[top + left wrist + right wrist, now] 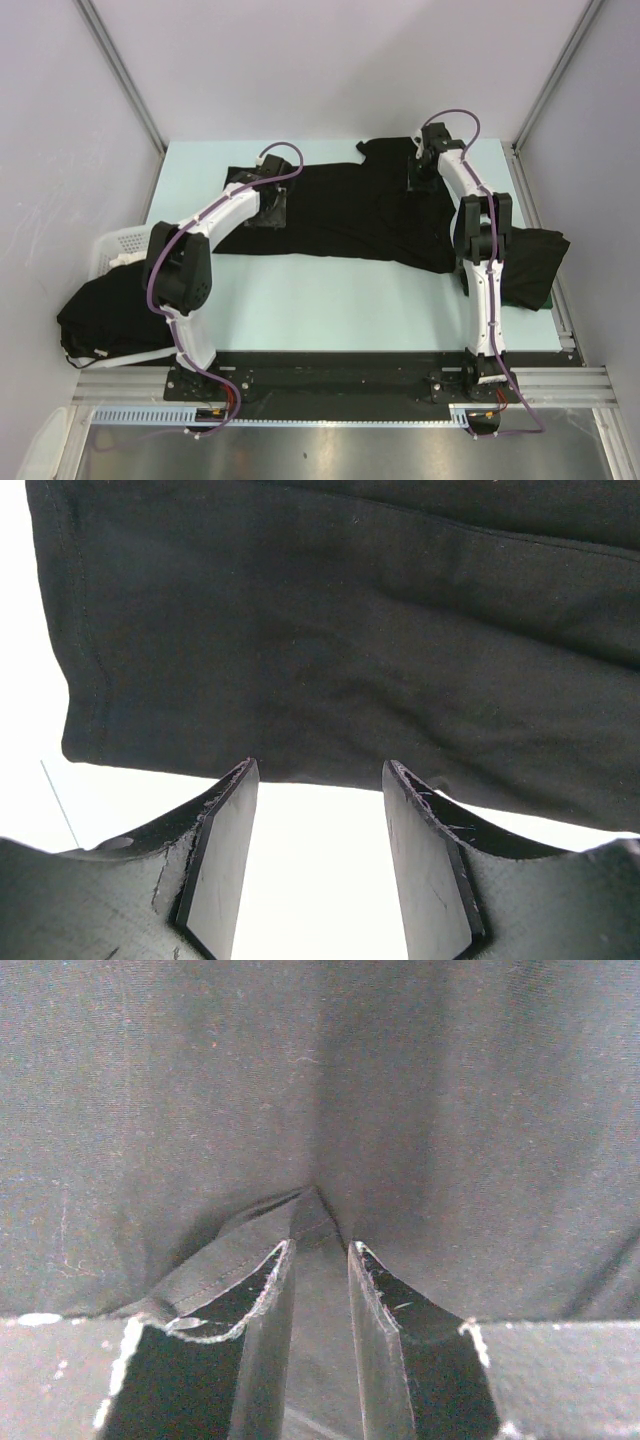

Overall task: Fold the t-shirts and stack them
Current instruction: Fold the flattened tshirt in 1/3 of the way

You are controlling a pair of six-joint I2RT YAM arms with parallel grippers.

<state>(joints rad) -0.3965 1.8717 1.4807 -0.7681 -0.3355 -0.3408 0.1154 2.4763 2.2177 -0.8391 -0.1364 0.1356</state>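
Basket [110, 245] with black t-shirts [100, 310]; left claw [318, 770] apart, right claw [320, 1250] part open over spread t-shirt [350, 215]

A plain black short-sleeved t-shirt of soft cloth [350, 210] lay spread out, fairly flat and lightly creased, across the far half of the pale green table [330, 300], running from the far left toward the right edge. A second black t-shirt [535, 265] lay bunched against the right edge. A third black t-shirt [100, 315] sat crumpled beside the near left corner, spilling from a white slotted plastic basket [115, 245].
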